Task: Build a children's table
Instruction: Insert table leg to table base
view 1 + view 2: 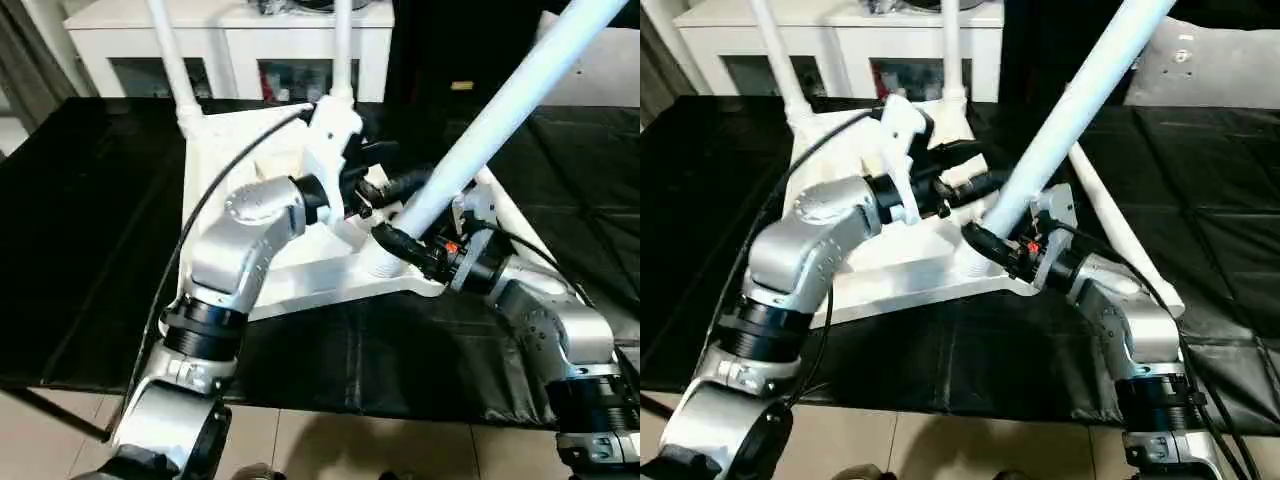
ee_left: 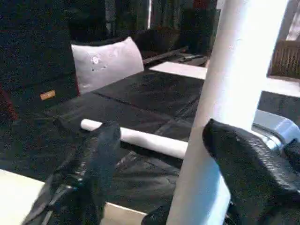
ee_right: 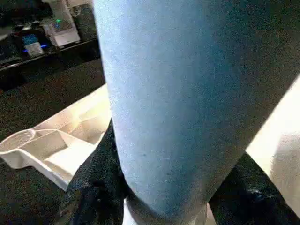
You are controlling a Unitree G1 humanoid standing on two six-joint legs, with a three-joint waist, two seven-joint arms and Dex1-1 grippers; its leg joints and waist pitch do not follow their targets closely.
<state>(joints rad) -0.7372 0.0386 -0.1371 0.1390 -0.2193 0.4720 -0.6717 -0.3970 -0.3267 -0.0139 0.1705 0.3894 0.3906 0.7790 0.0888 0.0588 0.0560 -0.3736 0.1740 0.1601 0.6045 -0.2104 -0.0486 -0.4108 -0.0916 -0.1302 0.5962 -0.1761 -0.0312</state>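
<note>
From the head camera's left eye, the children's table top (image 1: pixel 290 275) lies upside down on a surface covered in black cloth (image 1: pixel 90 250). Two legs (image 1: pixel 172 60) stand upright in its far corner sockets. A third leg (image 1: pixel 500 115) leans steeply up and to the right out of the near socket (image 1: pixel 383 262). The right end effector (image 1: pixel 405 240) is clenched on that leaning leg just above the socket. The left end effector (image 1: pixel 385 180) sits just beside the same leg, a little higher up. A black cable (image 1: pixel 200 205) loops over the left forearm and crosses in front of the table top. A white cabinet (image 1: pixel 230 45) stands behind the surface.

In the right eye view, a fourth leg (image 1: pixel 1120 225) lies flat on the cloth to the right, partly hidden behind the leaning leg and the right arm. A pale cushion (image 1: pixel 1200 65) rests beyond it.

In the left wrist view, the left end effector's fingers (image 2: pixel 93 164) stand spread apart, released, with the leaning leg rising just beside one of them; whether that finger touches it is hard to judge. The loose leg lies on the cloth beyond.

In the right wrist view, the leaning leg blocks most of the scene, with a black finger (image 3: pixel 101 173) pressed against each side. The ribbed underside (image 3: pixel 56 145) of the top shows behind.
</note>
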